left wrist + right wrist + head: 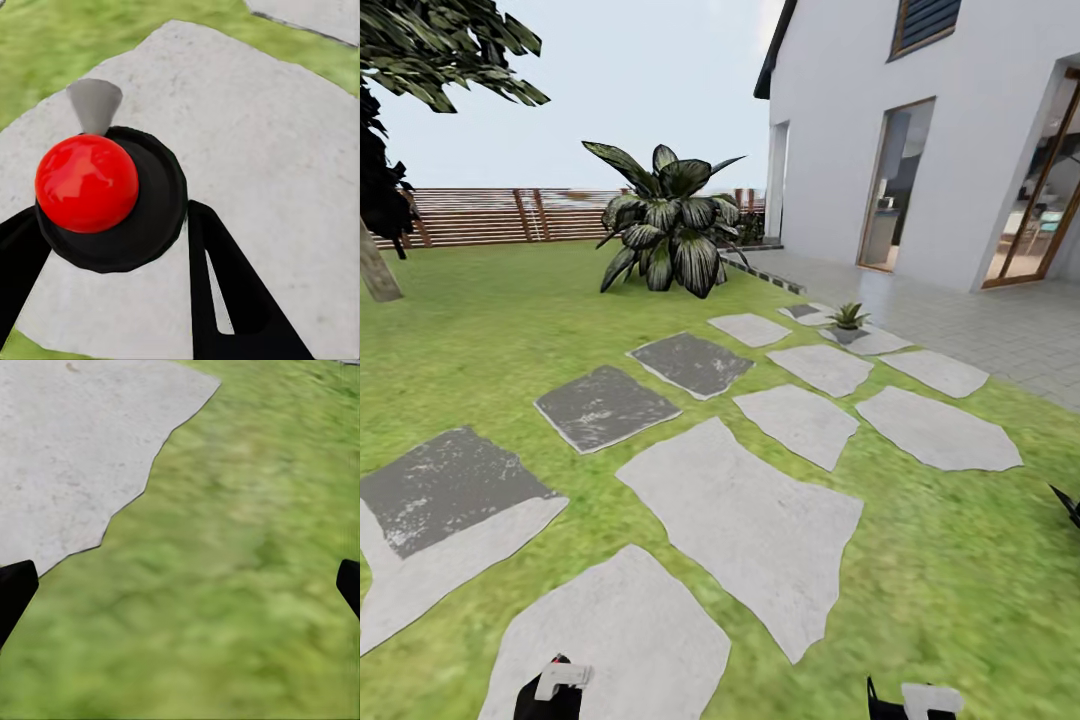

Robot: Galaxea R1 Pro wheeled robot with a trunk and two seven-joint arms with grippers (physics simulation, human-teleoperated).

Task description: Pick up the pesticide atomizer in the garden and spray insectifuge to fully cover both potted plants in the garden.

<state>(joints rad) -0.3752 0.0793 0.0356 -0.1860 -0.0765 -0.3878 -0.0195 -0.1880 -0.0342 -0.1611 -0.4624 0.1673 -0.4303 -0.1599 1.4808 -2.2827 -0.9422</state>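
Note:
One potted plant [848, 320], a small green rosette in a grey pot, stands on a far stepping stone near the patio. In the left wrist view my left gripper [112, 217] is shut on the pesticide atomizer [97, 187], seen end-on as a black round body with a red dome and a grey cone nozzle, over a pale stone. The left gripper [557, 688] is at the bottom edge of the head view. My right gripper [180, 585] is open above grass, nothing between its fingers; it also shows low in the head view [915, 700].
Grey stepping stones [745, 520] cross the lawn ahead. A huge striped-leaf bush [665, 235] stands before the slat fence [490, 215]. A tree trunk [375, 265] is at left; the house wall and paved patio [1000, 330] lie at right. Dark pointed leaves [1068, 505] poke in at the right edge.

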